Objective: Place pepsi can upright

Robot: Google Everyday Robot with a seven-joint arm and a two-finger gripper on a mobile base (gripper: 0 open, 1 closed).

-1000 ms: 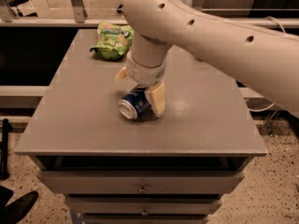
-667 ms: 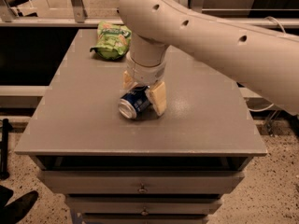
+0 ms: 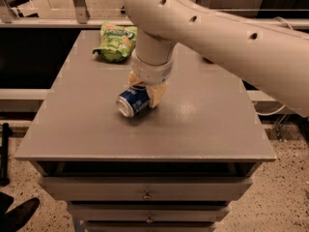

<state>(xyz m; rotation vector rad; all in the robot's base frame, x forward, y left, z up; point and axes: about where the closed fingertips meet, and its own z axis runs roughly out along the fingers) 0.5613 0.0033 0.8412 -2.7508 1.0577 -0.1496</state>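
Note:
The pepsi can [image 3: 132,102] is dark blue and lies on its side near the middle of the grey table [image 3: 203,124], with a silver end facing front-left. My gripper [image 3: 145,89] comes down from above and is shut on the can's rear part. One tan finger [image 3: 157,95] presses its right side. The other finger shows behind the can's far side. The big white arm [image 3: 217,37] reaches in from the upper right.
A green crinkled snack bag [image 3: 117,41] lies at the table's back left. Drawers [image 3: 145,195] sit under the table's front edge. A rail and dark shelving run behind the table. The floor lies to the left and right.
The far finger has closed in from the left onto the can. The can and gripper have shifted slightly left and back.

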